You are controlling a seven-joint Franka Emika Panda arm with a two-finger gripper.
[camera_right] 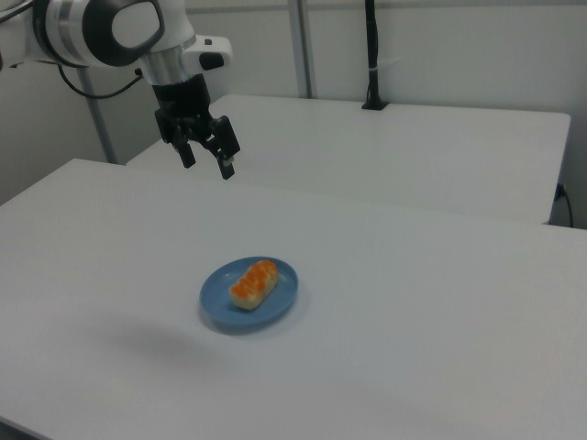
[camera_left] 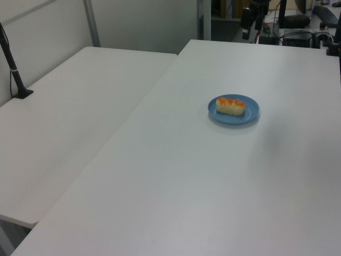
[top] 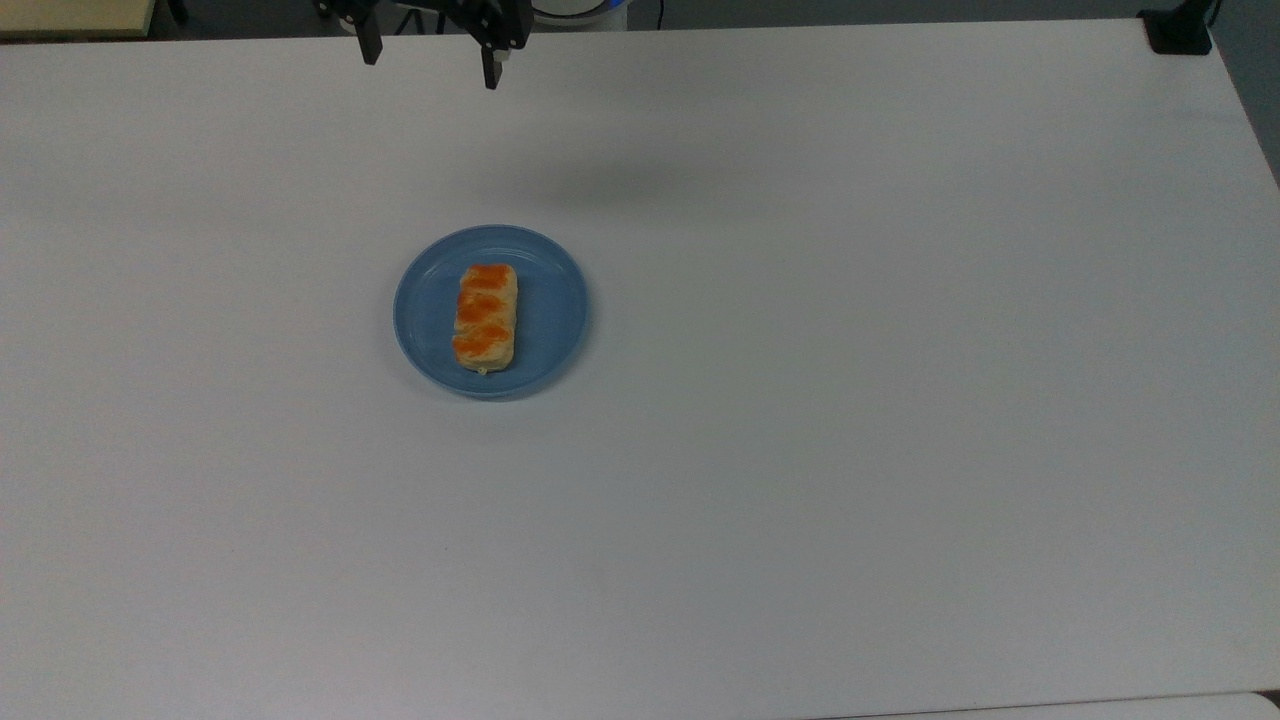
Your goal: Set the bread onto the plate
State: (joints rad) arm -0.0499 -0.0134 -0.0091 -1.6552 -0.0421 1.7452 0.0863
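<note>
Resting lengthwise on the plate [top: 555,320], the bread [top: 486,317] lies untouched; the hand [camera_right: 208,159] hangs well above the counter [top: 850,400], fingers spread, empty.

**Colours on the table**

The bread [top: 486,318] is pale yellow with orange-brown stripes on its top. The plate [top: 550,320] is plain light blue. The table [top: 850,400] is white. The gripper [camera_right: 209,158] has black fingers, and the arm [camera_right: 110,32] is white and grey
</note>
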